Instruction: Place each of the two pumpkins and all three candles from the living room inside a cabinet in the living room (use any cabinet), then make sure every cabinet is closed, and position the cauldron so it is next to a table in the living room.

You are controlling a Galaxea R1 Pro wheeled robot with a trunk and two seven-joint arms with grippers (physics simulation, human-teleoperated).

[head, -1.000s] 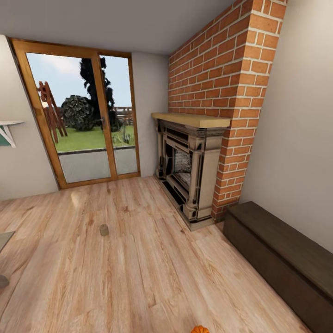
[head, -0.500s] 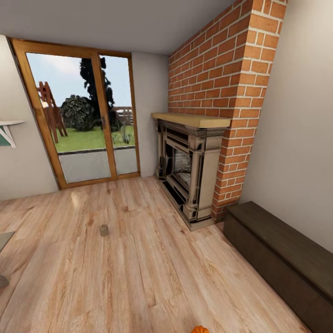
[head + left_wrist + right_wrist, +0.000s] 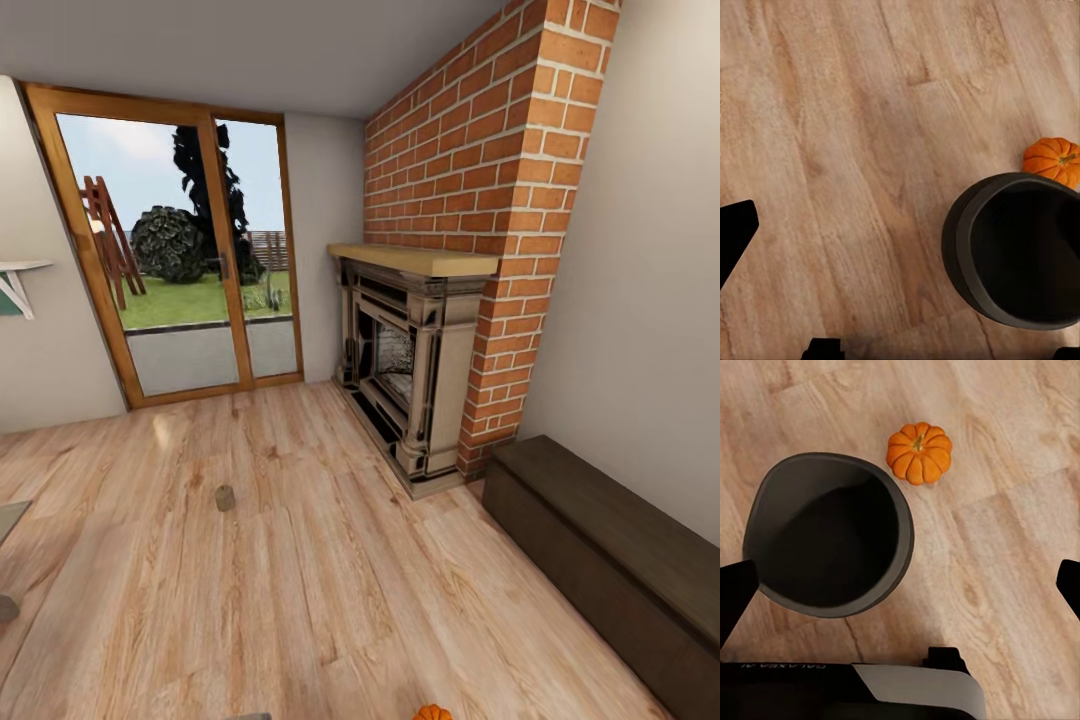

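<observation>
1. step in hand: likely approach; nothing grasped. a pumpkin [image 3: 919,452] lies on the floor [image 3: 300,560] just beside the cauldron [image 3: 829,534].
2. next: lower a hand onto the pumpkin, then carry it to a cabinet [image 3: 610,560].
3. both hands' fingers stand apart, empty.
4. the head view adds a candle [image 3: 225,497] far off; wrist views add the cauldron.

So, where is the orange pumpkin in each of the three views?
Head view: pumpkin at the bottom edge, cut off, on the wood floor.
Left wrist view: pumpkin at the right edge, beside the black cauldron.
Right wrist view: pumpkin upper middle, just beyond the cauldron.
Shared landmark in both wrist views: the cauldron.
</observation>
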